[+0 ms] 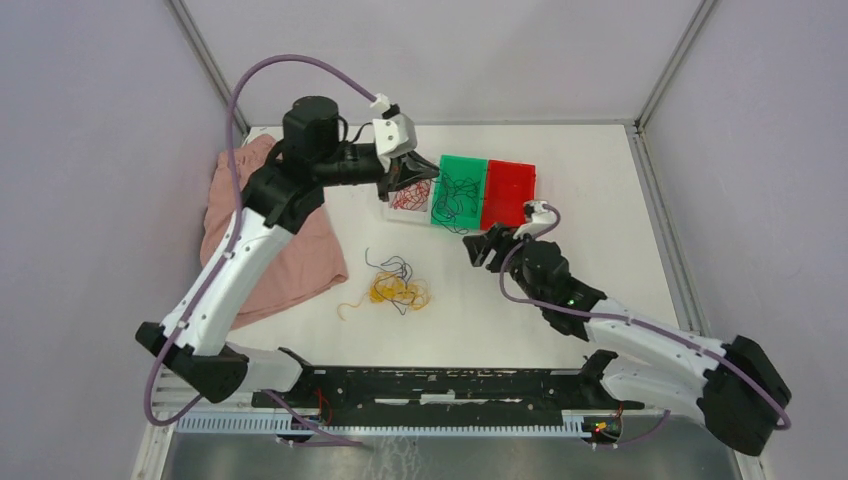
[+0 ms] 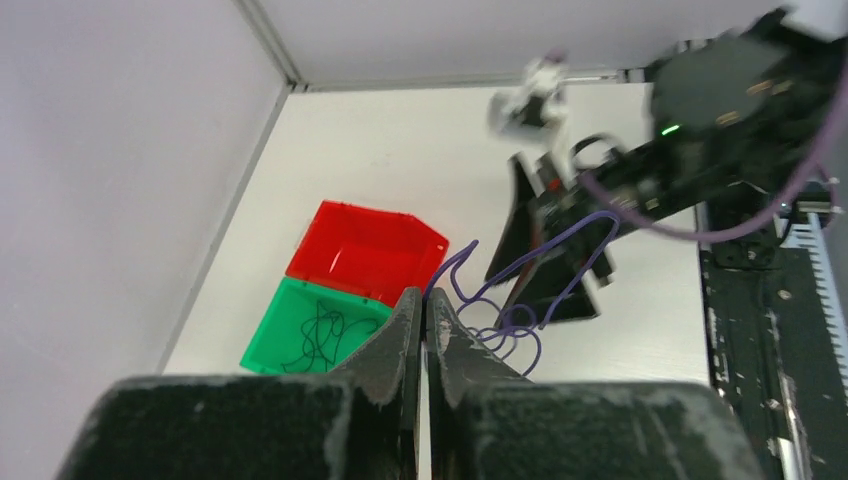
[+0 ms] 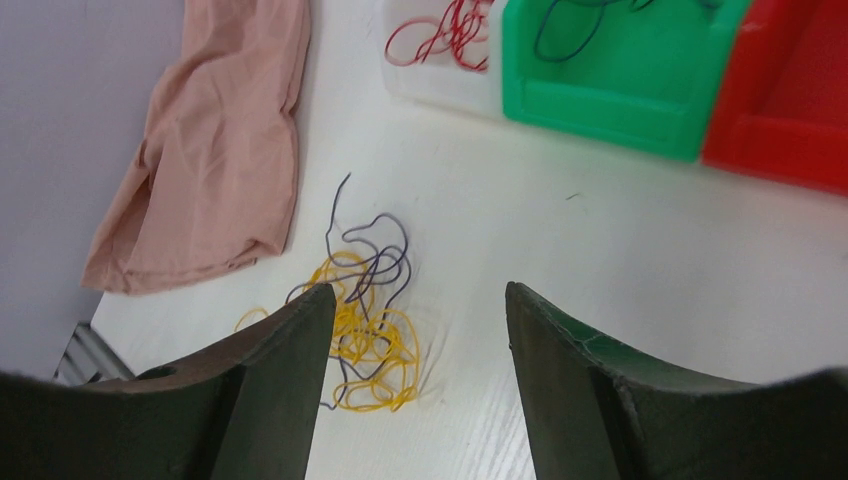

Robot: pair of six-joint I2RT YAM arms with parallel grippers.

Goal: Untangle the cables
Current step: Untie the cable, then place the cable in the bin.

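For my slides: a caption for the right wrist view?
Open right gripper facing tangled yellow and dark cables; pink cloth, green bin, red bin beyond.

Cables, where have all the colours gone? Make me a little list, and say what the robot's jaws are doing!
Red cables: in the clear bin
Dark cables: in the green bin
Red bin: empty
Pile: yellow and dark cables tangled on the table, near the cloth
Left jaws: shut on a purple cable, over the bins
Right jaws: open, holding nothing, facing the pile
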